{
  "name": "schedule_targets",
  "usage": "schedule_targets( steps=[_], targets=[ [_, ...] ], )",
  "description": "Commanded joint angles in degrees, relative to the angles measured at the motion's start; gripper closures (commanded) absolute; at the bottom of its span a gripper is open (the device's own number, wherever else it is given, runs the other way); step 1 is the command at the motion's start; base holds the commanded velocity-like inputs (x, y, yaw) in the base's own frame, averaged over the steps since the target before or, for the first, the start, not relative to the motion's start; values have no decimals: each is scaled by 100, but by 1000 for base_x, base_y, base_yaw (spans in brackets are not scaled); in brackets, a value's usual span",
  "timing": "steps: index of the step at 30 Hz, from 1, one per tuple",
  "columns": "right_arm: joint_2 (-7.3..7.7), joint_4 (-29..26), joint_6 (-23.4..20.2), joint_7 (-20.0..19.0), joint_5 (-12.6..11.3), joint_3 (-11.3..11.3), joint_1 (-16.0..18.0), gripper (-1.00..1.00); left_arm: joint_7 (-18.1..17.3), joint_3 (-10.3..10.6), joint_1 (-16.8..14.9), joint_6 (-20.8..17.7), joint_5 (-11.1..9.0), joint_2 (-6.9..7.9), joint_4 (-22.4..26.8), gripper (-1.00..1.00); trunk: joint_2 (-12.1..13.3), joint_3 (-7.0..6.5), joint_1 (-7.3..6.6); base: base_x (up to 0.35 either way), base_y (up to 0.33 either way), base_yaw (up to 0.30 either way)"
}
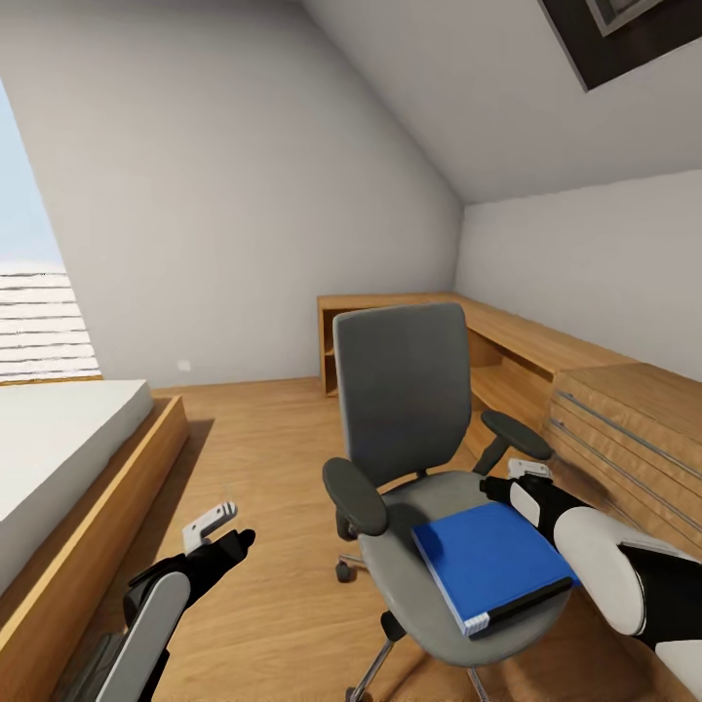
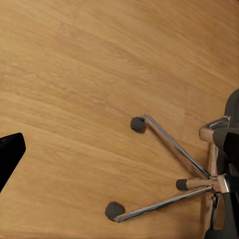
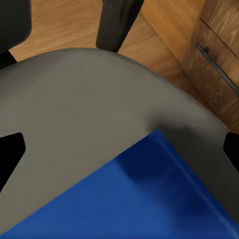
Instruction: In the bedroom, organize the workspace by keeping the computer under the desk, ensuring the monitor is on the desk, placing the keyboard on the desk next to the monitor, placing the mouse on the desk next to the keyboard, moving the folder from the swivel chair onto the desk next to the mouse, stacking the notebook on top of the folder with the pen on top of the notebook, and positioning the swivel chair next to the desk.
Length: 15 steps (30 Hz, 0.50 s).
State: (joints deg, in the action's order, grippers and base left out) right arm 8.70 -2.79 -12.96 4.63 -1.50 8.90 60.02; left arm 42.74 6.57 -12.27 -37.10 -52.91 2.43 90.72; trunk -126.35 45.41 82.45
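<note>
The grey swivel chair (image 1: pixel 405 390) stands in the middle of the oak floor, its seat (image 3: pixel 89 99) facing me. A bright blue folder (image 1: pixel 487 561) lies flat on that seat. My right gripper (image 1: pixel 517 485) hovers just above the folder's far corner (image 3: pixel 144 194), open, with its fingertips (image 3: pixel 11 154) spread wide on either side of the corner. My left gripper (image 1: pixel 226 531) hangs open over bare floor to the left of the chair. In the left wrist view one fingertip (image 2: pixel 10 154) shows to the left of the chair's chrome base (image 2: pixel 169 144) and castors.
A low bed (image 1: pixel 58 439) in an oak frame runs along the left. Low oak cabinets (image 1: pixel 526 341) and an oak drawer unit (image 1: pixel 634 429) line the back right wall, close behind the chair. Open floor (image 1: pixel 263 458) lies between bed and chair.
</note>
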Motion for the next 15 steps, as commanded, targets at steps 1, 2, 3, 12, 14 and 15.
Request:
schedule_targets(
  steps=[1, 2, 3, 12, 14, 15],
  targets=[
    [1, -11, -23, 15, -16, 24, 2, -100, 59, 10, -4, 1, -52, 5, 7, -100, -4, 6, 0, 0, 0, 0],
    [3, -11, -21, 14, -16, 24, 2, -100, 59, 10, -6, 1, -52, 4, 7, -100, -4, 6, 0, 0, 0, 0],
    [5, -14, -19, 16, -17, 24, 2, -100, 59, 10, -5, 1, -52, 4, 7, -100, -4, 6, 0, 0, 0, 0],
    [8, -13, -15, 13, -17, 24, 1, -100, 51, 22, -5, 8, -52, 5, 7, -100, -4, 6, 0, 0, 0, 0],
    [9, -12, -18, 14, -17, 24, 0, -100, 51, 24, -6, 10, -52, 4, 7, -100, -4, 6, 0, 0, 0, 0],
    [9, -12, -19, 15, -17, 24, -2, -100, 51, 25, -5, 12, -51, 4, 5, -100, -4, 6, 0, 0, 0, 0]
  ],
)
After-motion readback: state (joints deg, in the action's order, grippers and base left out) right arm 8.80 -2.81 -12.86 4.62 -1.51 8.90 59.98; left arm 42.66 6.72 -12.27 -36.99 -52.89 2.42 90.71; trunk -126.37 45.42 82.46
